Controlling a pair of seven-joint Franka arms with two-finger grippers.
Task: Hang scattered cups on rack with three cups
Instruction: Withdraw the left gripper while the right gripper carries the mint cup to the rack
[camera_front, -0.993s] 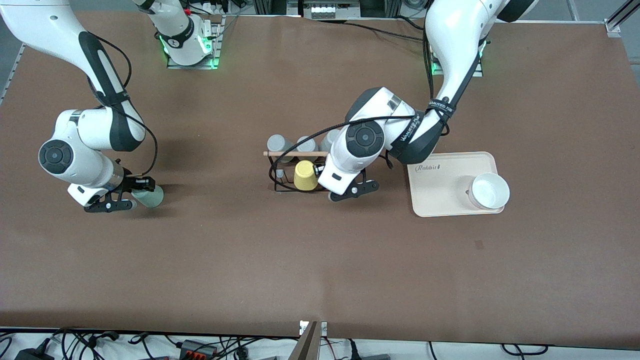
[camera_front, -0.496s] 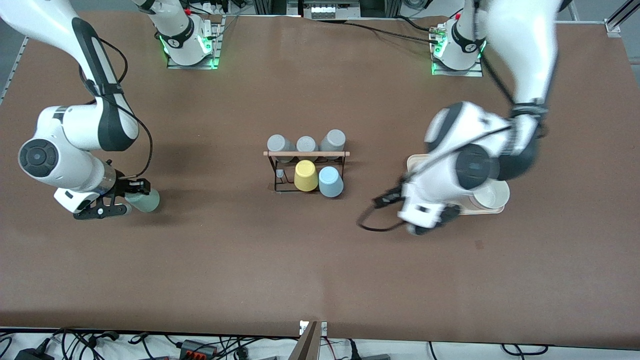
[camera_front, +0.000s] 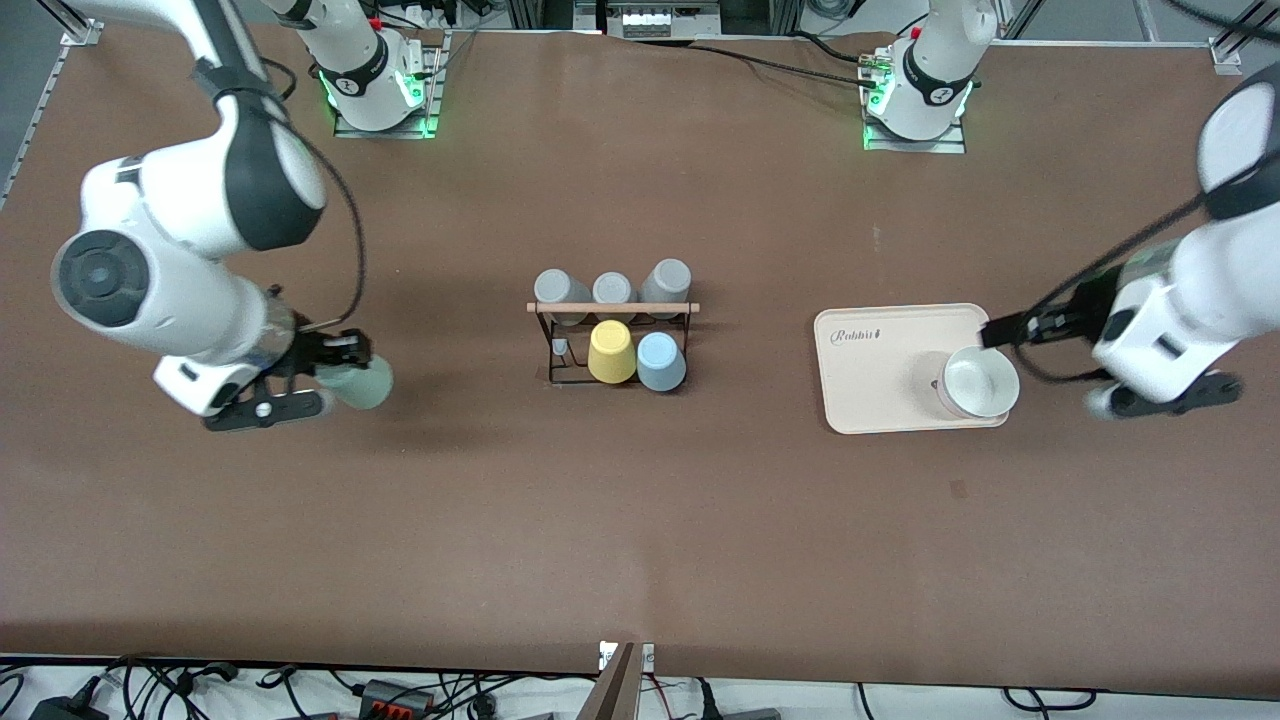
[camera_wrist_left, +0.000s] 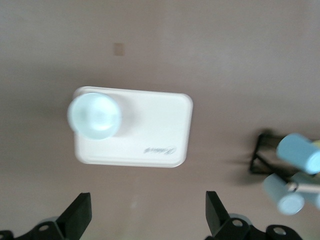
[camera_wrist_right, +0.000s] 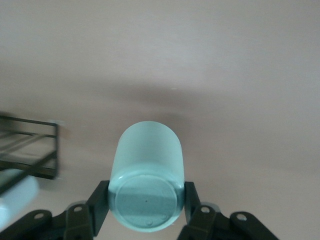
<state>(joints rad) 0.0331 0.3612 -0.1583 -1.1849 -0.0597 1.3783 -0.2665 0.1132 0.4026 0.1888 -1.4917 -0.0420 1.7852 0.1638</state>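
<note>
Left hand (camera_front: 1150, 395), apart, has left the rack (camera_front: 612, 340); right hand (camera_front: 300, 385) clamps mint cup (camera_front: 360, 383)

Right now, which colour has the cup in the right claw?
Pale mint-green tumbler cup, clearest in the right wrist view.

Bright, even light from above leaves soft shadows on the table (camera_front: 640, 520); the left arm (camera_front: 1190, 300) looks smeared, and both wrist views are blurry

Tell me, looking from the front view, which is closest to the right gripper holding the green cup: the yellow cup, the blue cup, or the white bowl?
From the right gripper:
1. Yellow plastic cup, on the black wire rack.
2. Light blue plastic cup, beside the yellow one.
3. White round bowl, on the cream tray, toward the left arm's end.
</note>
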